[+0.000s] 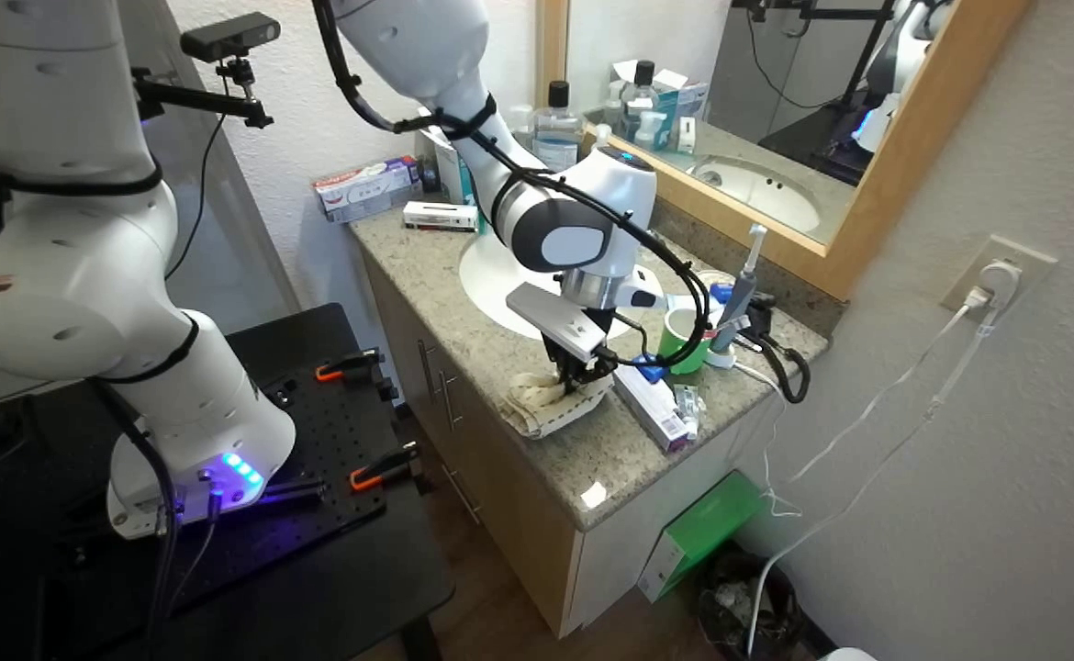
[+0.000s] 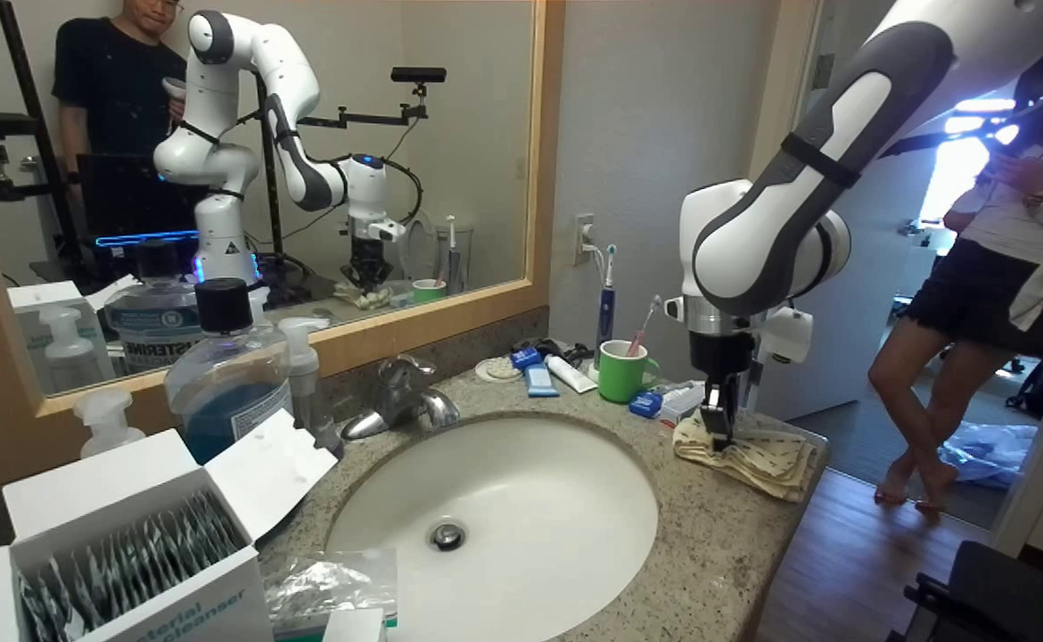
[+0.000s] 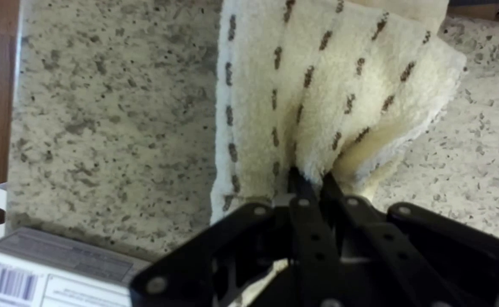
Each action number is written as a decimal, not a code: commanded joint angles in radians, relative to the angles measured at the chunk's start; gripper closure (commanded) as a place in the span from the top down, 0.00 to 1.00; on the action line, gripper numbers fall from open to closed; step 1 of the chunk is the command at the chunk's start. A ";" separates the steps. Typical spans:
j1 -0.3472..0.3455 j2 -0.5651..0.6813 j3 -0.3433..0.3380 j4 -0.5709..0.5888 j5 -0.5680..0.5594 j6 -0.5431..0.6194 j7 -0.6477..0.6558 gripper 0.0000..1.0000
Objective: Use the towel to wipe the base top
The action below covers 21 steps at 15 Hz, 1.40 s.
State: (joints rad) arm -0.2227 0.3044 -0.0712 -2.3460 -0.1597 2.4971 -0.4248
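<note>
The towel [image 1: 530, 404] is a folded cream-white cloth with rows of brown dashes. It lies flat on the base top [image 2: 709, 535], the beige speckled counter, near its outer corner. It also shows in an exterior view [image 2: 767, 462] and in the wrist view [image 3: 258, 94]. My gripper [image 3: 311, 181] points down and its fingers are closed on a raised fold at the towel's middle. The gripper also shows in both exterior views [image 1: 571, 378] [image 2: 719, 435]. The speckled counter [image 3: 113, 106] shows on both sides of the towel in the wrist view. The fingertips are partly buried in the cloth.
The white oval sink [image 2: 530, 499] is beside the towel. A long carton [image 1: 652, 404], a green cup [image 2: 620, 373] and an electric toothbrush [image 2: 607, 316] stand or lie near the gripper. A faucet [image 2: 406, 397] and an open box [image 2: 138, 580] are farther along. A mirror backs the counter.
</note>
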 commanded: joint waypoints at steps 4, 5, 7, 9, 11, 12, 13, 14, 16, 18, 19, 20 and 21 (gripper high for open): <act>0.046 -0.040 0.029 -0.096 0.004 -0.009 -0.019 0.02; 0.057 -0.041 0.027 -0.099 -0.007 -0.007 -0.012 0.02; 0.047 -0.032 0.008 -0.050 -0.013 -0.002 -0.023 0.08; 0.056 -0.037 0.009 -0.058 -0.018 -0.002 -0.023 0.08; 0.058 -0.037 0.010 -0.060 -0.019 -0.002 -0.023 0.08; 0.058 -0.037 0.010 -0.060 -0.019 -0.002 -0.023 0.08; 0.059 -0.037 0.010 -0.060 -0.019 -0.002 -0.023 0.08; 0.058 -0.037 0.010 -0.060 -0.019 -0.002 -0.023 0.02; 0.060 -0.010 0.025 -0.036 0.006 -0.006 -0.034 0.02; 0.068 0.018 0.040 -0.024 0.024 0.002 -0.025 0.02; 0.075 0.026 0.042 -0.022 0.019 0.008 -0.013 0.02; 0.079 0.030 0.048 -0.021 0.021 0.004 -0.011 0.02; 0.082 0.032 0.052 -0.022 0.024 0.003 -0.009 0.02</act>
State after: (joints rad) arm -0.1643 0.2779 -0.0522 -2.3912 -0.1723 2.4911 -0.4474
